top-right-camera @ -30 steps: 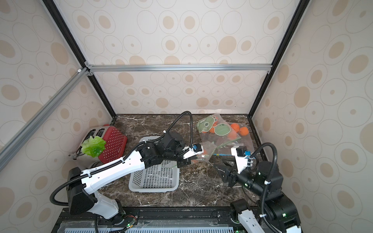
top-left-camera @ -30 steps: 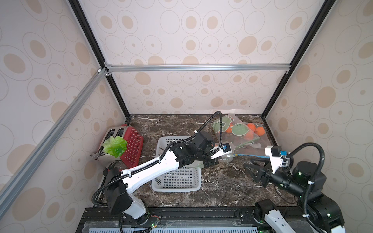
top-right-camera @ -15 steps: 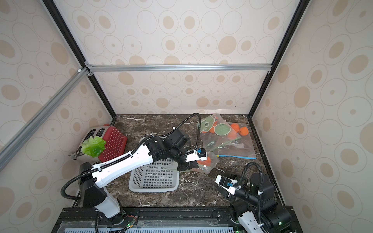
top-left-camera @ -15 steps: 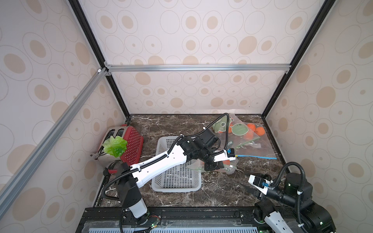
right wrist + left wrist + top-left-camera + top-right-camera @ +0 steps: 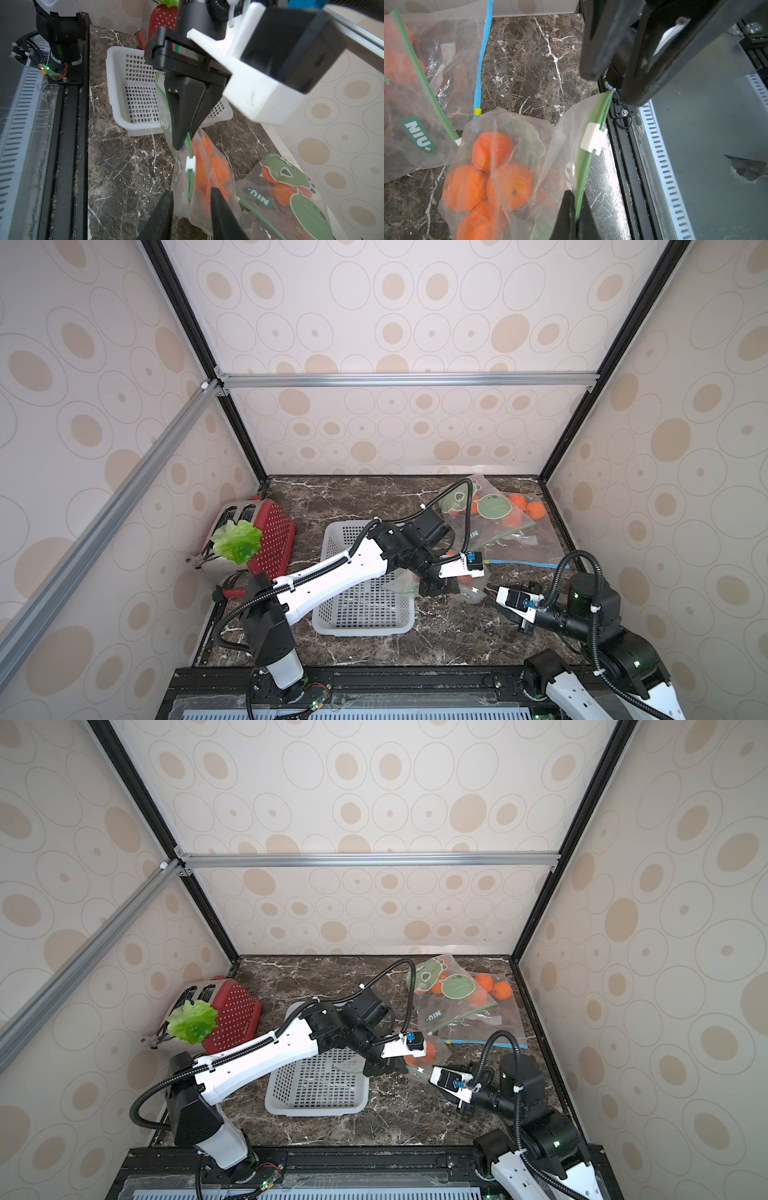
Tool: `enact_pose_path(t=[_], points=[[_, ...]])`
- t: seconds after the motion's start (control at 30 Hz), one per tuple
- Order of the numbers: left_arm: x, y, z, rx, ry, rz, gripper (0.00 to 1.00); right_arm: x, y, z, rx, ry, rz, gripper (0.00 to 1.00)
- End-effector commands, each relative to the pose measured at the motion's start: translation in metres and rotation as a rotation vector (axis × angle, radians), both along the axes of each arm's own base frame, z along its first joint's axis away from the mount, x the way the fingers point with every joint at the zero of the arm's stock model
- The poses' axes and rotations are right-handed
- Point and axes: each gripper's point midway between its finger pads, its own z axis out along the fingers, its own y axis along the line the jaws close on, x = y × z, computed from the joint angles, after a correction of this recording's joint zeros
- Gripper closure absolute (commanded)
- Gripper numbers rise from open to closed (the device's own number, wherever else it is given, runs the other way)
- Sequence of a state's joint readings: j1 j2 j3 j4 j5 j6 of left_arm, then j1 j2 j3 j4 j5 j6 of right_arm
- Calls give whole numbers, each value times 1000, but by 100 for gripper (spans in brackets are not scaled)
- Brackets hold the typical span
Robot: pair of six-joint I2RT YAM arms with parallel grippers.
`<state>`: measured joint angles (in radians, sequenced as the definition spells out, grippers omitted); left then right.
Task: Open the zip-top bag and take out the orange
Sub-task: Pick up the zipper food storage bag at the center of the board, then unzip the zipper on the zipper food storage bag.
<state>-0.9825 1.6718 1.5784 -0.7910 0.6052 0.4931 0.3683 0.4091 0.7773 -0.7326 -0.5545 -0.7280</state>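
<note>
Left gripper (image 5: 185, 141) clamped on the green zip strip (image 5: 583, 176) of the zip-top bag (image 5: 517, 128), which sits between the white basket (image 5: 361, 624) and the table's (image 5: 436, 639) right edge.
The film is clear, with a white slider (image 5: 591, 138) on the strip. My right gripper (image 5: 191, 207) stands apart astride the strip's end. The top views hide most of the bag behind my wrist; my left wrist view shows four oranges (image 5: 508, 182) inside. More bagged oranges (image 5: 498, 522) lie in the far right corner.

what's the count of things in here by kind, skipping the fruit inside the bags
zip-top bags: 3 (held bag in the left gripper, labelled bag, blue-zip bag)
white basket: 1
red toaster: 1
lettuce leaf: 1
total: 6
</note>
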Motion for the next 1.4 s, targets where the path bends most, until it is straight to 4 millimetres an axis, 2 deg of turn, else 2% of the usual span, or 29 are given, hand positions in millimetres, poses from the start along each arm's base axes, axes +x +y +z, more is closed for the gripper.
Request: enact_pose_path(t=[0.0, 0.27, 0.33, 0.5, 0.63, 0.67, 0.7, 0.73, 0.8, 0.87, 1.0, 1.1, 1.13, 1.17, 1.37], points=[[-4, 0, 11, -24, -4, -46, 100, 4, 7, -1, -6, -22, 37, 71], [-5, -2, 14, -36, -7, -61, 100, 6, 8, -9, -14, -19, 37, 87], [-5, -3, 14, -38, -2, -64, 100, 6, 9, -10, -13, -13, 43, 88], [-5, -4, 13, -36, 2, -69, 100, 4, 12, -11, -6, 0, 61, 100], [-4, -5, 14, -40, -2, -67, 100, 4, 11, -11, -6, 7, 57, 100], [-1, -6, 14, -41, -9, -54, 88, 4, 11, -11, -2, 8, 58, 100], [1, -8, 14, -44, -18, -42, 68, 3, 12, -10, 2, 10, 58, 100], [5, -8, 15, -48, -31, -26, 55, 3, 12, -9, 10, 15, 56, 100], [10, -11, 15, -71, -57, -8, 42, 3, 13, -7, 30, 23, 51, 100], [13, -15, 18, -114, -83, 3, 38, 4, 13, -8, 50, 40, 39, 100], [17, -26, 37, -252, -142, 9, 39, 7, 15, -10, 102, 78, 13, 100], [15, -30, 48, -311, -166, -10, 47, 4, 15, -9, 134, 93, 8, 100], [14, -31, 51, -320, -176, -15, 54, 5, 14, -9, 146, 96, -4, 100], [12, -32, 51, -327, -184, -21, 58, 6, 14, -9, 152, 96, -13, 100], [1, -30, 47, -367, -205, -76, 61, 7, 13, -10, 164, 131, -31, 100]])
